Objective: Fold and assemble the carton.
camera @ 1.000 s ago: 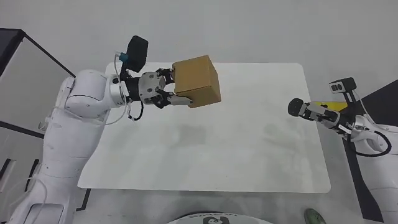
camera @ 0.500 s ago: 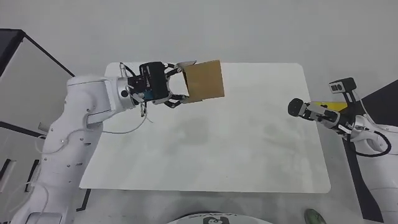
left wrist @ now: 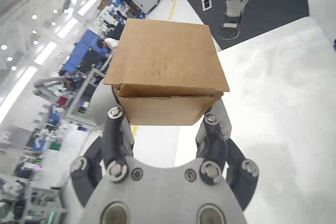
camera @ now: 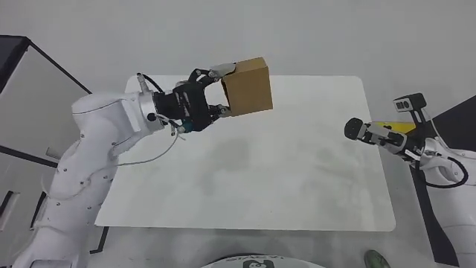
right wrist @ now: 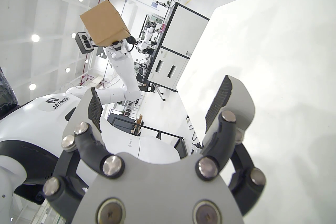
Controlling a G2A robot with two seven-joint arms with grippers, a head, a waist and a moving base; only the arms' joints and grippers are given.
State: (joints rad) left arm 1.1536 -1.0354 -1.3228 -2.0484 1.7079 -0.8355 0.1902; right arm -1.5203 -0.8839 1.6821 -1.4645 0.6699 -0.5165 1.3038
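- Top view: the left gripper (camera: 222, 89) clamps the brown carton (camera: 249, 85) by its near-left end, one finger above it and one below. The carton is a closed box, lifted clear of the white surface (camera: 297, 164). It sits over the far edge, about midway between the far-left corner and the far-right one. The right gripper (camera: 352, 128) is well apart from the carton, just inside the right edge of the surface, about midway along it.
- Left wrist view: the two dark fingers of the left gripper (left wrist: 162, 116) press on opposite sides of the carton (left wrist: 162, 72), at the end nearest the camera. On that end a flap edge runs across the face as a ragged seam, with a narrow gap under the top panel. The broad top panel is flat and unmarked. The surface (left wrist: 275, 104) lies beyond and below the carton, and the other arm's gripper (left wrist: 231, 25) is farther off past its edge.
- Right wrist view: the right gripper (right wrist: 160, 86) has its ribbed pads (right wrist: 218, 101) spread wide with nothing between them. The carton (right wrist: 103, 22) is far off, held up in the air on the end of the other arm, beyond the edge of the surface (right wrist: 262, 38).
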